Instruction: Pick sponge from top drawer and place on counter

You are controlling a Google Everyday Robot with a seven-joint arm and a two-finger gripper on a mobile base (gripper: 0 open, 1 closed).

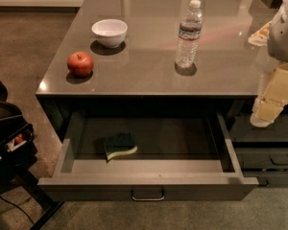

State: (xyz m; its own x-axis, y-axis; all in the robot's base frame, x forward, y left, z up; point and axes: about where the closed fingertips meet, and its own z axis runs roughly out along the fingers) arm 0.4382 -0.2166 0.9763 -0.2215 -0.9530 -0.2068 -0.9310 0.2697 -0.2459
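The sponge [119, 145], dark green on top with pale yellow foam below, lies inside the open top drawer [149, 180], left of its middle. The drawer is pulled out toward me, with a small metal loop handle [148, 195] on its front. The glossy grey-brown counter [149, 56] spans above it. My gripper [267, 109], cream-coloured under a white arm, hangs at the right edge of the view, beside the counter's right front corner, above and to the right of the drawer and well away from the sponge.
On the counter stand a red apple [80, 63], a white bowl [109, 32] and a plastic water bottle [188, 33]. Darker lower drawers [273, 159] sit at the right. A dark object [7, 138] stands on the floor at the left.
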